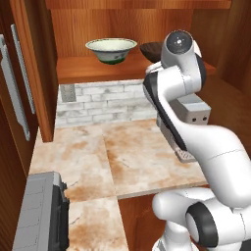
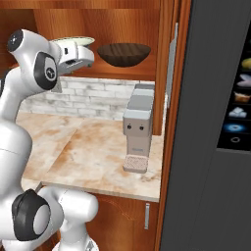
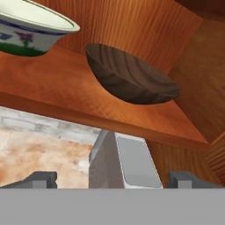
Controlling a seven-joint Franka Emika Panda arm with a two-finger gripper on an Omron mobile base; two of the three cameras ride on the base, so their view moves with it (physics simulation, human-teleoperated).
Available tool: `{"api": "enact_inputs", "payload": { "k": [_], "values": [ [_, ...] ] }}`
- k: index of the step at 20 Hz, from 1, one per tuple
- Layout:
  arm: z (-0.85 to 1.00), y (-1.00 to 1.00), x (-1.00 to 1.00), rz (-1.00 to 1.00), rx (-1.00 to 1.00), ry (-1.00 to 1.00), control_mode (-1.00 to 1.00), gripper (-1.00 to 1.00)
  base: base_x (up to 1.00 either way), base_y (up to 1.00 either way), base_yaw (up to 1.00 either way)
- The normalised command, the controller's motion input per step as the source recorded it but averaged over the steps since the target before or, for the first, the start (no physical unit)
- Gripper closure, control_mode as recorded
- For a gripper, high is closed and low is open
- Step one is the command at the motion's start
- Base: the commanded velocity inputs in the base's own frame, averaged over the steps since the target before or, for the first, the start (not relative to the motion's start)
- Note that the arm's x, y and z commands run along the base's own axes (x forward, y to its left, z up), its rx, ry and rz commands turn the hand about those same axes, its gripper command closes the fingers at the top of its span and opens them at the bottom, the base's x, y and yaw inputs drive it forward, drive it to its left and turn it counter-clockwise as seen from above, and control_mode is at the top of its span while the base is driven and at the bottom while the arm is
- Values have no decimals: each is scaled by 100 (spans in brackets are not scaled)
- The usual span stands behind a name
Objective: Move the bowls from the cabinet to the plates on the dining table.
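Observation:
The cabinet stands open, and both bowls sit on its wooden shelf. The cream bowl with the green band is on the left. The dark brown bowl is to its right, partly behind my arm. In the right base view my gripper hangs just in front of the shelf edge, below the cream bowl and left of the brown bowl. In the hand view the gripper is open and empty, with the brown bowl above and ahead and the cream bowl at upper left. The plates and the dining table are out of view.
A grey coffee machine stands on the seamed marble counter under the shelf, close below my hand. White brick backs the counter. The open cabinet door is at the left, a grey appliance at the lower left, and a tall dark unit at the right.

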Motion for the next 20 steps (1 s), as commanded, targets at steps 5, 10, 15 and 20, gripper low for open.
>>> {"api": "enact_inputs", "payload": {
  "k": [5,10,15,20],
  "values": [
    [10,0,16,0,0,0,-100,-100,0,0,0],
    [8,0,20,0,-2,-2,-100,-100,0,0,0],
    [7,0,20,0,-2,-2,-100,-100,0,0,0],
    [6,0,21,0,-1,-2,-100,-100,0,0,0]
  ]
}}
